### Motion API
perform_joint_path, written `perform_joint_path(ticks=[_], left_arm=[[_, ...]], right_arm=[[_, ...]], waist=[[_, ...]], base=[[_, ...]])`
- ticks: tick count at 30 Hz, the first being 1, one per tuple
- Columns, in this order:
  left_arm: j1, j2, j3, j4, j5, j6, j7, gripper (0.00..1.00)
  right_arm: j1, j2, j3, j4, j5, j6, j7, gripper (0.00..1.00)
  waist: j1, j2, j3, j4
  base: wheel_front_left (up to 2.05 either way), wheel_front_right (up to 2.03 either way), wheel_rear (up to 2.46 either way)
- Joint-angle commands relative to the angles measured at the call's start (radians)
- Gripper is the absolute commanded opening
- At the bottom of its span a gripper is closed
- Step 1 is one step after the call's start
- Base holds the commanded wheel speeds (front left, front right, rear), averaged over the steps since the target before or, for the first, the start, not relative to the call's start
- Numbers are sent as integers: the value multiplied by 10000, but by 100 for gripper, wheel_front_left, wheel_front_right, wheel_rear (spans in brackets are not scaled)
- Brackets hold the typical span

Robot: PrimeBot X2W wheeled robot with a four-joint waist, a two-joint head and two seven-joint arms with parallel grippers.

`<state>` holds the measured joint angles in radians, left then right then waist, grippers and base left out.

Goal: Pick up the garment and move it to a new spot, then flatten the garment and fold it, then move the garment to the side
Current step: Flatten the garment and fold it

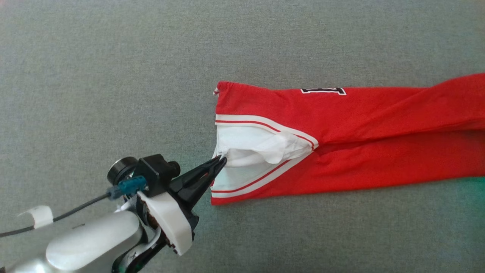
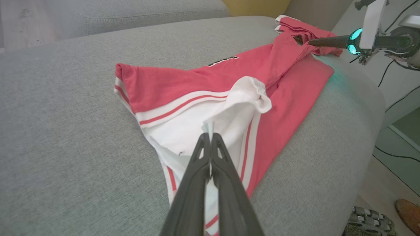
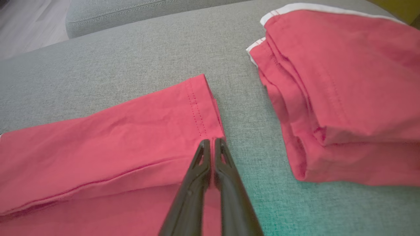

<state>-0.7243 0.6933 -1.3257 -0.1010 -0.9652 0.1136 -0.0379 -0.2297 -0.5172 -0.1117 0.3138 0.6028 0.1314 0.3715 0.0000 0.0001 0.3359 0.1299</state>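
A red garment (image 1: 360,125) with white, red-striped trim and a white inner layer lies stretched out across the grey sofa cushion (image 1: 113,76). My left gripper (image 1: 221,161) is shut on the white layer at the garment's left end; in the left wrist view a strip of white cloth shows between the fingers (image 2: 210,136). At the other end, my right gripper (image 3: 211,142) is shut on the stitched red hem (image 3: 200,108). The left wrist view shows that same right gripper (image 2: 303,41) at the top right, with the garment (image 2: 183,82) rising slightly toward it.
A folded red pile with white trim (image 3: 344,91) lies just right of the hem, separated by a strip of cushion. The cushion's rounded edge (image 2: 367,108) drops to the floor, where there are cables and a shoe (image 2: 408,213). A second grey cushion (image 2: 131,9) lies behind.
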Motion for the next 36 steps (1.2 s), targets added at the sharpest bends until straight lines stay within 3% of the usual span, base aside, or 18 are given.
perform_joint_path(ticks=[1, 14, 15, 16, 17, 18, 26, 33, 36], left_arm=[[-48, 222, 454, -130, 133, -25, -141, 0], [213, 294, 544, -147, -343, -34, -111, 0], [235, 262, 543, -132, -348, -15, -118, 0], [270, 211, 561, -117, -377, 10, -172, 0], [318, 160, 583, -84, -423, 40, -227, 41], [351, 111, 608, -51, -417, 84, -315, 100], [920, -330, 1185, 267, -494, 1022, -1510, 100], [2219, -1207, 2353, 827, -242, 2508, -2211, 100], [3060, -1727, 3071, 912, 421, 2896, -2232, 100]], right_arm=[[189, -323, -73, -398, -116, -7, 39, 0], [141, -224, -82, -218, -612, -7, -30, 2], [110, -203, -72, -162, -628, -7, -52, 34], [83, -174, -56, -123, -615, -7, -86, 72], [56, -136, -60, -85, -602, -7, -147, 100], [35, -103, -61, -59, -615, -7, -251, 100], [134, 288, -23, -338, -799, -7, -1472, 100], [949, 1193, 287, -744, -1098, -7, -2572, 100], [1402, 1655, 395, -745, -1185, -7, -2909, 100]], waist=[[0, -1, 10, -15], [0, -1, 123, -87], [0, -1, 126, -80], [0, -1, 119, -71], [0, -1, 93, -67], [0, -1, 36, -64], [0, -1, -735, -74], [0, -1, -1936, -117], [0, -1, -2426, -93]], base=[[0, 0, 0], [0, 0, 0], [0, 0, 0], [0, 0, 0], [0, 0, 0], [0, 0, 0], [0, 0, 0], [0, 0, 0], [0, 0, 0]])
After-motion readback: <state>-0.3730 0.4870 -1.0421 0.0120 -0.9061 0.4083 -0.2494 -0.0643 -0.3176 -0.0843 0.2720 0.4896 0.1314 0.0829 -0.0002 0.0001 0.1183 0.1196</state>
